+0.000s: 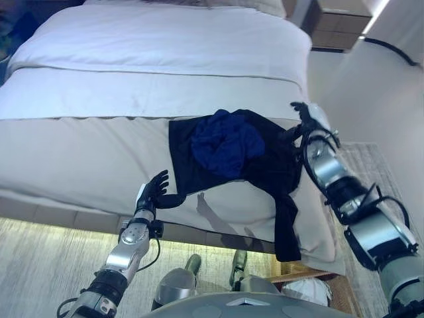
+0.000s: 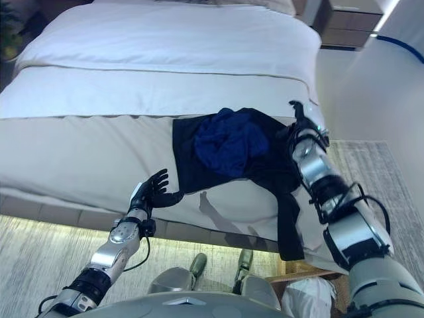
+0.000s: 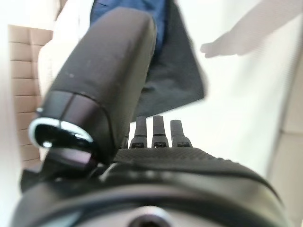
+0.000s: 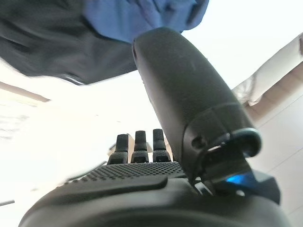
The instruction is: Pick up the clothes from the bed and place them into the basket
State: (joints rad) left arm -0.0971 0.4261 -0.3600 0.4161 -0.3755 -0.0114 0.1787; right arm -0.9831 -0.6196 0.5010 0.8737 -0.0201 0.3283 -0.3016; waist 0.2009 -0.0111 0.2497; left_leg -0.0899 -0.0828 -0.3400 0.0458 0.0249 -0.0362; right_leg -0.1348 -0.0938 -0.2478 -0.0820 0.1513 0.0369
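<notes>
A black garment [image 1: 271,169] lies spread on the near right part of the bed [image 1: 86,152], one end hanging over the bed's front edge. A crumpled blue garment [image 1: 226,144] sits on top of it. My left hand [image 1: 156,189] hovers open at the bed's front edge, just left of the black garment's lower corner, touching nothing. My right hand [image 1: 306,120] is open at the garment's right edge near the bed's corner. In the wrist views the blue garment [image 4: 142,19] and black garment [image 3: 173,80] show past straight fingers.
A wooden nightstand [image 1: 341,23] stands at the far right beside the bed's head. A wicker basket [image 1: 311,281] with something white in it shows at the bottom right on the floor below the bed's corner. A grey rug [image 1: 371,165] lies to the right.
</notes>
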